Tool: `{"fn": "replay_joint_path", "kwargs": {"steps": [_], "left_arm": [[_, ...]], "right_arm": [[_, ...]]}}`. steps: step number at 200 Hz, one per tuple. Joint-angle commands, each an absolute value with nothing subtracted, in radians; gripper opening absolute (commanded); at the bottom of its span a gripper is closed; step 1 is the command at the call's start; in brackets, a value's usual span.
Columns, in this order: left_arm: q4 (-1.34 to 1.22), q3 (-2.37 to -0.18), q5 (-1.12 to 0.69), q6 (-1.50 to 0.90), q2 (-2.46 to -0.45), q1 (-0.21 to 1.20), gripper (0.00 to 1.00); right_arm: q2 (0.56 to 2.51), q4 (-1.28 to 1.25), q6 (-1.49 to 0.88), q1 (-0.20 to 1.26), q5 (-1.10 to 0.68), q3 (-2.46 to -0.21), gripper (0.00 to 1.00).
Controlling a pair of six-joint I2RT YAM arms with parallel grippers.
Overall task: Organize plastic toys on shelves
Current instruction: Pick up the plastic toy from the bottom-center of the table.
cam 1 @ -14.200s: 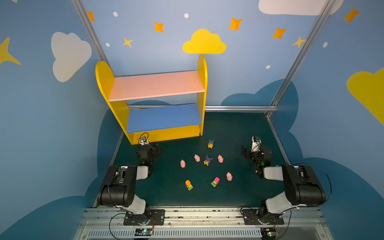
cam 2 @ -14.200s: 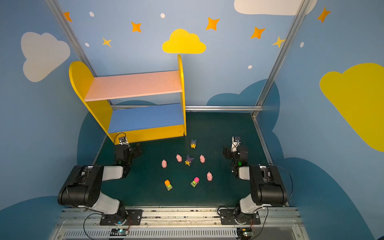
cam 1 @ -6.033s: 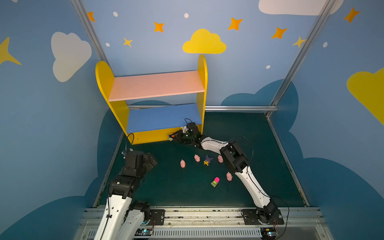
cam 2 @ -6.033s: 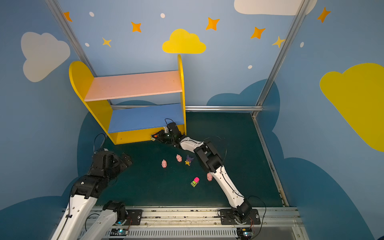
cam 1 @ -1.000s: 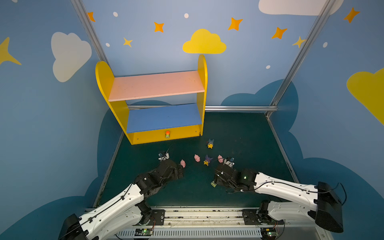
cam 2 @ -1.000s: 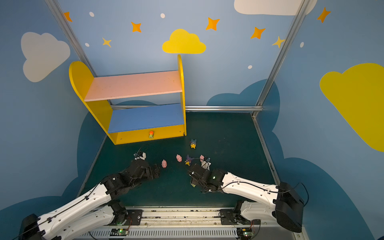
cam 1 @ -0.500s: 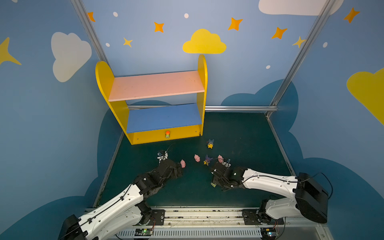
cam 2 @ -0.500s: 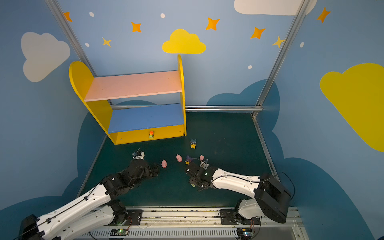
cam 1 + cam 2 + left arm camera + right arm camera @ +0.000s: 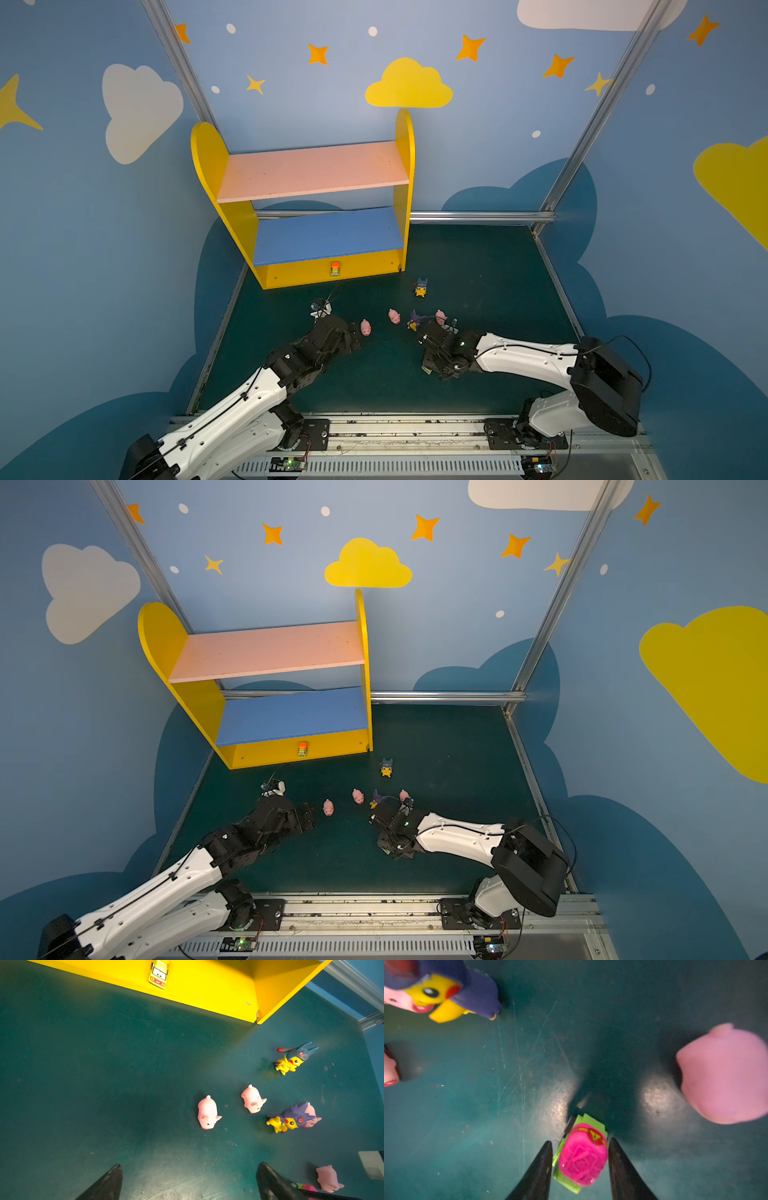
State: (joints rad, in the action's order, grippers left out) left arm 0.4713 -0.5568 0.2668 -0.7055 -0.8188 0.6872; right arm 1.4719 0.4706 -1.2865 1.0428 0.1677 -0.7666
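- Right claw (image 9: pixel 580 1140): its jaws have drawn in over the last second and now flank the pink car (image 9: pixel 582 1159), which sits on the mat (image 9: pixel 467 1105); one finger looks to touch the pink top, and a sliver of green shows beside the other; whether it grips yet, I cannot tell.
- Right arm: the elbow has swung inward in that second; the claw stayed over the car.
- Left claw (image 9: pixel 190 1164): spread to its widest and holding nothing; moved slightly left in the last second; it is near a pig (image 9: pixel 207 1113) but not touching it.
- Orange car (image 9: pixel 335 268): already at the front edge of the yellow base of the shelves (image 9: pixel 291 272); some seconds ago it lay on the mat.
- Still on the mat: four pigs, one near the right claw (image 9: pixel 724 1076); two figures (image 9: pixel 421 287) (image 9: pixel 413 322).
- Meaning: the second car's pick-up looks under way and one toy is shelved; the pink and blue boards are bare, so most of the sorting remains.
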Motion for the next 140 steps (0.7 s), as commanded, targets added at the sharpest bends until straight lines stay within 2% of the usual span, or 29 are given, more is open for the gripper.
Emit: {"fn": "replay_joint_path", "kwargs": {"steps": [1, 16, 42, 68, 92, 140], "left_arm": [[0.479, -0.549, 0.260, -0.686, -0.800, 0.675, 1.00], [0.484, -0.548, 0.258, -0.686, -0.794, 0.668, 1.00], [0.489, -0.542, 0.256, -0.686, -0.786, 0.655, 1.00], [0.494, -0.541, 0.254, -0.688, -0.775, 0.649, 1.00], [0.509, -0.548, 0.262, -0.686, -0.764, 0.642, 1.00], [0.536, -0.557, 0.270, -0.697, -0.743, 0.630, 1.00]], "right_arm": [[1.494, 0.470, -1.295, 1.042, 0.152, -0.788, 0.39], [1.505, 0.469, -1.295, 1.041, 0.151, -0.789, 0.36], [1.517, 0.469, -1.296, 1.037, 0.140, -0.789, 0.36], [1.516, 0.475, -1.286, 1.034, 0.134, -0.795, 0.25], [1.489, 0.494, -1.271, 1.035, 0.138, -0.811, 0.20], [1.417, 0.489, -1.218, 1.035, 0.138, -0.873, 0.19]]}}
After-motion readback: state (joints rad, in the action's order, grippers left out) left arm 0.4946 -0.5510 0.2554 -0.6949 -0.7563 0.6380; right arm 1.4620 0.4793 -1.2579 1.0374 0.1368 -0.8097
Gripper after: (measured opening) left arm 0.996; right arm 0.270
